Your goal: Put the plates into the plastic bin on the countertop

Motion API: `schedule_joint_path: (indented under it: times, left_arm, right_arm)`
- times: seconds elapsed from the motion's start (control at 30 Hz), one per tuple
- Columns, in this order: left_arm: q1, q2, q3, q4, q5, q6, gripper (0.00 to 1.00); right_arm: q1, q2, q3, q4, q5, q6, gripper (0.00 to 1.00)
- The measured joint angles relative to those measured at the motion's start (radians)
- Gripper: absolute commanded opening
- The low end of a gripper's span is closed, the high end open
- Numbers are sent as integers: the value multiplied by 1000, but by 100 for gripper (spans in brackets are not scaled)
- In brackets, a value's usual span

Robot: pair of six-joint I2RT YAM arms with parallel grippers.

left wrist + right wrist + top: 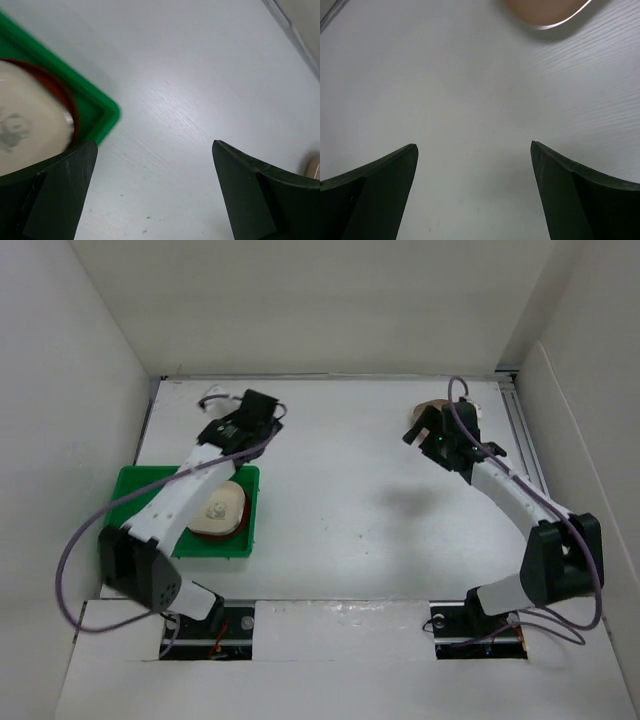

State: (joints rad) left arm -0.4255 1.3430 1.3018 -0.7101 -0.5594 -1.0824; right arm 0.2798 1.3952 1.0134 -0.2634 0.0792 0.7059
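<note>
The bright green plastic bin [130,488] sits at the left of the white countertop [340,490]. In it a cream plate [222,506] lies on a reddish-brown plate [205,531]. The left wrist view shows the bin's corner [102,110], the cream plate [30,125] and the reddish-brown rim [67,97]. My left gripper [268,410] is open and empty, past the bin's far right corner [155,192]. A pinkish-tan plate [436,408] lies at the back right, and its edge shows in the right wrist view [545,11]. My right gripper [416,431] is open and empty just short of it [474,192].
White walls enclose the countertop on the left, back and right. A metal rail [525,440] runs along the right wall. My left arm [185,495] stretches over the bin. A pale pinkish edge [314,167] shows at the right of the left wrist view.
</note>
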Motion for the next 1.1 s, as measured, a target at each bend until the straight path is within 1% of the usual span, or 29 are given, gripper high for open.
schedule_joint_path:
  times: [0.13,0.2,0.23,0.3,0.4,0.63,0.73,0.77,0.8,0.9,0.93,0.97,1.1]
  left_arm:
    - [-162,281,183,69,22,131,100]
    - [-227,357,224,93,44,185,100]
    - [-253,375,227,102,60,207,100]
    - [-285,382,226,112,105,249,100]
    - [-294,360,208,168,162,297,100]
    - [-280,269,126,232,243,378,100]
    - [-280,245,106,249,258,398,100]
    - [-280,237,99,255,261,403,100]
    - [-280,229,94,256,264,407,100]
    - [-280,213,82,262,269,413,100]
    - [-280,210,80,262,270,414,100]
    - [-280,208,80,262,271,415,100]
    - [-279,206,80,264,273,420,100]
  right_arm:
    - [-162,154,131,-47,87,28,100]
    - [-229,233,206,-54,122,40,100]
    - [-254,267,235,-56,134,48,98]
    - [-301,335,284,-58,158,63,97]
    - [-338,423,332,-71,194,81,96]
    - [-341,616,463,-111,217,93,91]
    - [-341,675,530,-143,217,95,86]
    - [-342,692,554,-153,216,93,84]
    - [-343,707,579,-167,211,91,74]
    - [-345,758,666,-213,197,76,51]
    - [-345,771,683,-216,192,70,39]
    - [-345,778,690,-223,189,64,35]
    - [-345,782,688,-251,167,53,34]
